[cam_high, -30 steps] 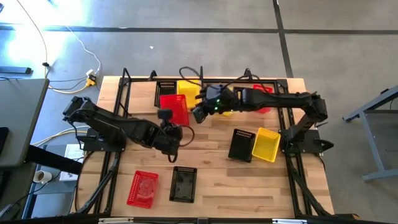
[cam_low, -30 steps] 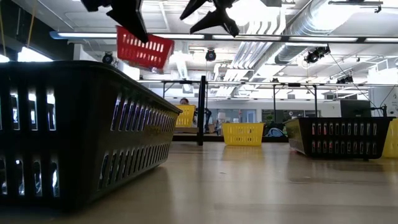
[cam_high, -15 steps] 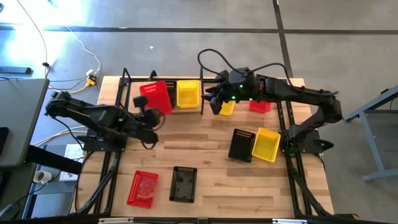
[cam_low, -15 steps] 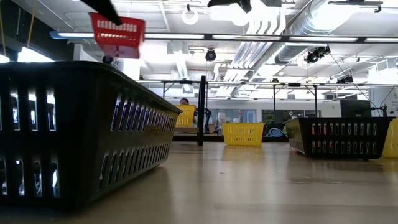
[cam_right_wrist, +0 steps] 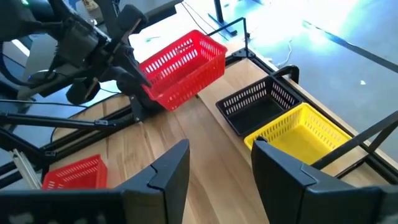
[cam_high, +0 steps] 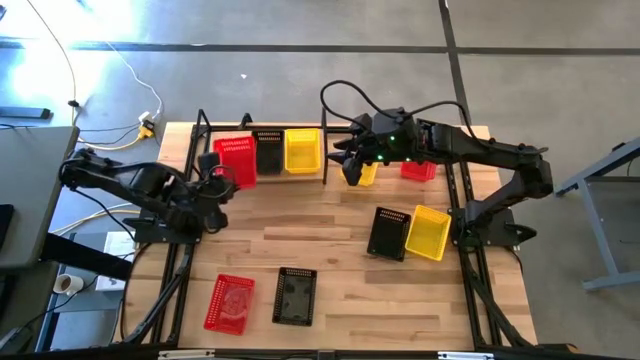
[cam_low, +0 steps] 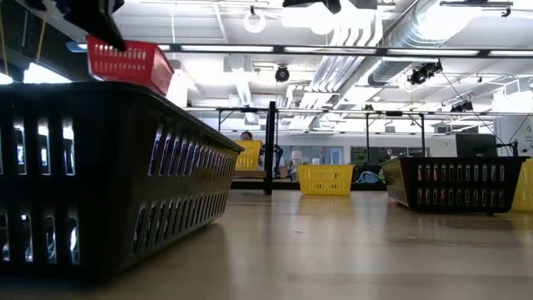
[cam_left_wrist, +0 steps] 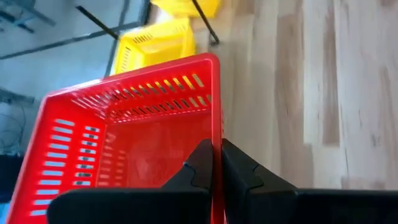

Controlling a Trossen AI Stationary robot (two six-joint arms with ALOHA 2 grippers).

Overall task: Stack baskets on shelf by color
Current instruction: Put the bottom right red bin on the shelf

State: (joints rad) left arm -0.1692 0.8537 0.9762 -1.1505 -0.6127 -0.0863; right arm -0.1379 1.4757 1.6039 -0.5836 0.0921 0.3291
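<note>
Baskets (cam_high: 237,161): three red, three yellow, three black

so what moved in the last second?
The left gripper, shut on the red basket, carried it left along the shelf to beside the black basket. The right gripper, open, drew back toward the shelf. The other baskets stayed put.

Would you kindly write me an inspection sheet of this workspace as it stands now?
Surface: wooden tabletop, bare between baskets.
Job's things: black basket and yellow basket on the shelf; red basket held beside them; others loose on the table.
Clutter: nothing seen.
Grippers: left gripper shut on the red basket's rim; right gripper open, empty, above the shelf end.
Cables: black cable looping off the right arm; white cord on the floor.
Surroundings: concrete floor.
</note>
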